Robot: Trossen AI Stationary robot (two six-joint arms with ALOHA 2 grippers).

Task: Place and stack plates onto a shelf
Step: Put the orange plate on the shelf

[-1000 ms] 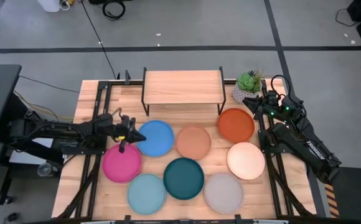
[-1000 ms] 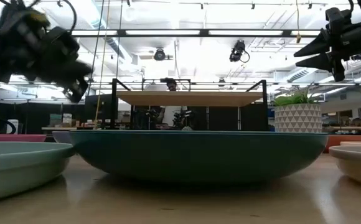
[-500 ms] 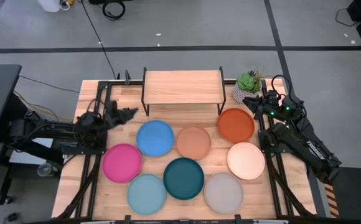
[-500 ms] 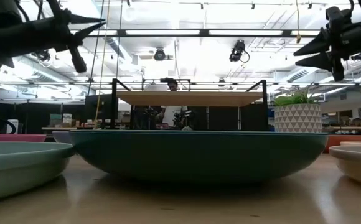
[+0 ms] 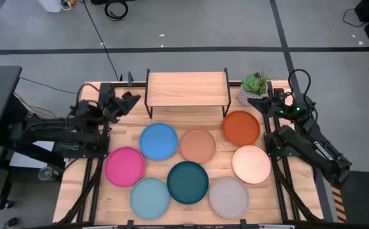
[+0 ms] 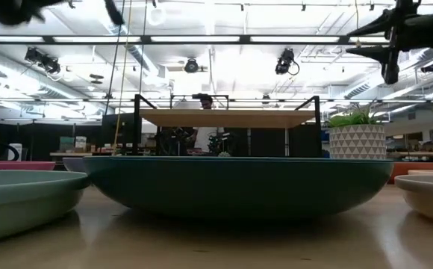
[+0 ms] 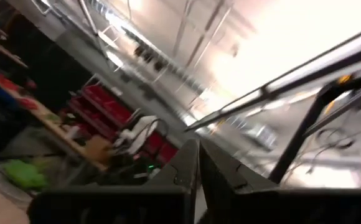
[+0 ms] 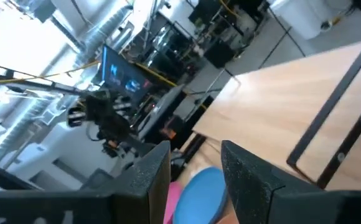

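Left tool [image 5: 132,98] pressed together, empty, beside shelf [image 5: 187,88]; right tool [image 5: 256,102] spread, empty.

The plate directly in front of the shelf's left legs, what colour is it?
Blue: the blue plate lies just before the shelf. Clearest in the high view.

The shelf [image 5: 187,87] stands at the upper middle of the surface [image 5: 90,105]. Below it, eight plates [image 5: 187,182] lie apart in staggered rows. A potted plant [image 5: 252,86] sits right of the shelf. The left hand [image 5: 131,100] hangs at its left end, the right hand [image 5: 256,104] by the plant.
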